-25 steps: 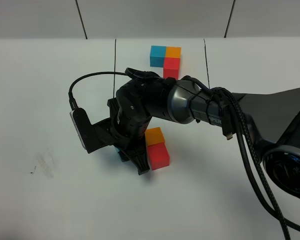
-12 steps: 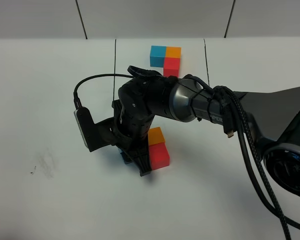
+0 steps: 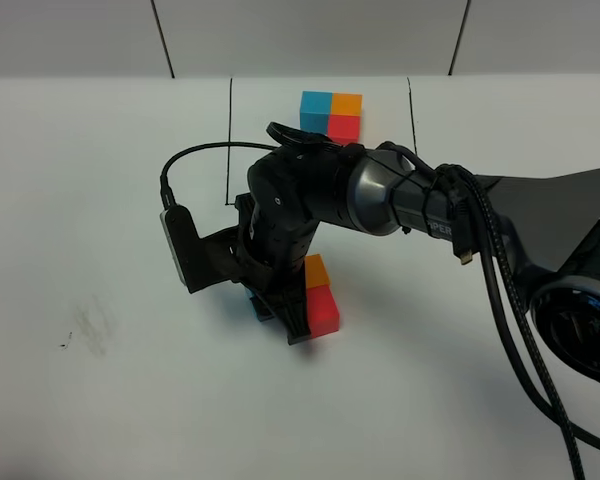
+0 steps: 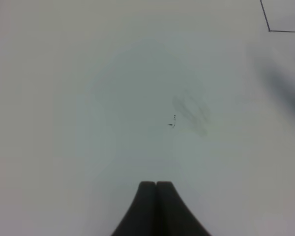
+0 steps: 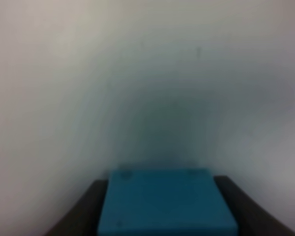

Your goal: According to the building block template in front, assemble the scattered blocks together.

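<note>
On the far left, the left tool (image 4: 156, 184) hangs idle over bare white surface (image 3: 90, 180), its 2 fingers pressed together on nothing; it does not show in the high view.

Further right, near the middle of the surface, the right tool (image 3: 277, 312) reaches across and grips the blue cube (image 5: 166, 201) between its 2 fingers, as the right wrist view shows plainly. From above only a sliver of that cube peeks out under the wrist. Just beside it on the right, the orange cube (image 3: 316, 270) and the red cube (image 3: 321, 309) sit touching, orange on the far side, red on the near side.

At the back of the surface stands the building block template (image 3: 332, 112): blue on the left, orange to its right, red in front of the orange.

The step in hand looks like placing the last of the 3 scattered blocks. To match the template, the next move probably calls for setting the blue cube flush against the left face of the orange one, squared to it, then releasing without nudging the pair. Whether the blue cube touches the orange one now cannot be told.
</note>
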Action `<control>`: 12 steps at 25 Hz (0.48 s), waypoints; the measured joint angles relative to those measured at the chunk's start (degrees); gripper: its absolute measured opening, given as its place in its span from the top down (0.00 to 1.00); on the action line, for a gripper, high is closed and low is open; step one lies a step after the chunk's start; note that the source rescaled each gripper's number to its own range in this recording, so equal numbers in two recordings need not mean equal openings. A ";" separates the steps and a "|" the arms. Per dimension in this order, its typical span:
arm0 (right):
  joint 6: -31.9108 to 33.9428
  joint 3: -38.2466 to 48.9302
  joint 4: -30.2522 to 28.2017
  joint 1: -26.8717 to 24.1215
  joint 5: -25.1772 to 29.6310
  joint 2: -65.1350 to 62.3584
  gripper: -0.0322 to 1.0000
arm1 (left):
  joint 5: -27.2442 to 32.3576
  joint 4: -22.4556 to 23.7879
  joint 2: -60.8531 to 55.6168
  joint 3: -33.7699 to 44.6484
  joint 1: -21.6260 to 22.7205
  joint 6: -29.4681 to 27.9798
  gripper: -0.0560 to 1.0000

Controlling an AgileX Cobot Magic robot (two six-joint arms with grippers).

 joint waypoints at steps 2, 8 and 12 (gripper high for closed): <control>-0.17 0.00 0.00 -0.12 0.08 0.01 0.55 | 0.00 0.00 0.00 0.00 0.00 0.00 0.95; -0.46 0.00 0.13 -0.43 0.95 1.38 0.55 | 0.00 0.00 0.00 0.00 0.00 0.00 0.95; -1.46 -0.05 0.51 -0.68 1.03 1.64 0.55 | 0.00 0.00 0.00 0.00 0.00 0.00 0.95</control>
